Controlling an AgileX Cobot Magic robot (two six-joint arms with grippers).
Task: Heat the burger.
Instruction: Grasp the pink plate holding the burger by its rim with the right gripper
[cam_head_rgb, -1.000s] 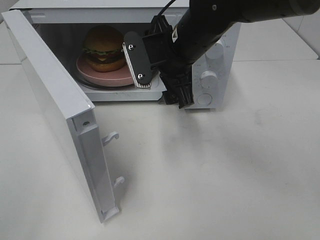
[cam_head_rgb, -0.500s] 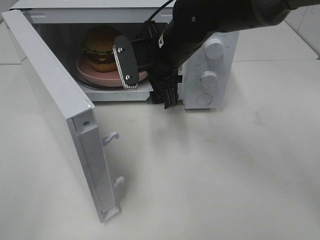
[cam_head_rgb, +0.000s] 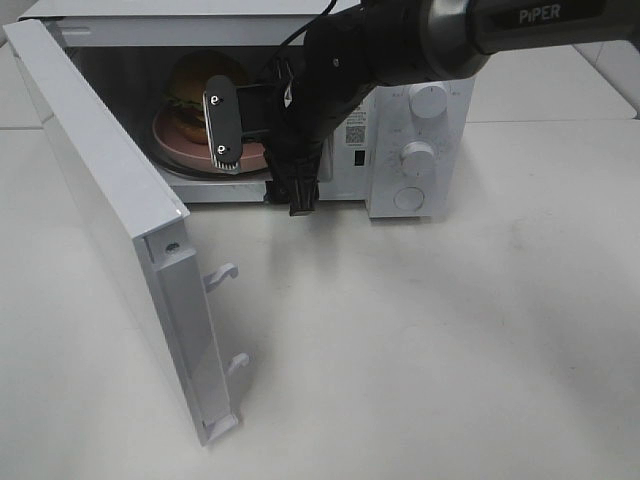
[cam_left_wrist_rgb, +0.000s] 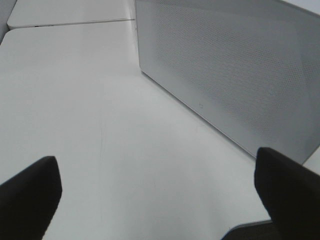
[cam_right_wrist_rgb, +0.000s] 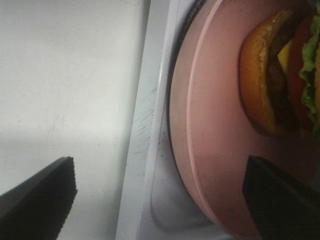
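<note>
Since the earlier frame, the spread, empty right pincer (cam_head_rgb: 258, 164) has slid leftward across the open white microwave (cam_head_rgb: 420, 150), partly hiding the golden-bunned burger (cam_head_rgb: 190, 85) on its pink round plate (cam_head_rgb: 175, 145) inside.

High camera looks down — right wrist shares its microwave (cam_head_rgb: 400, 110) close-up.
</note>
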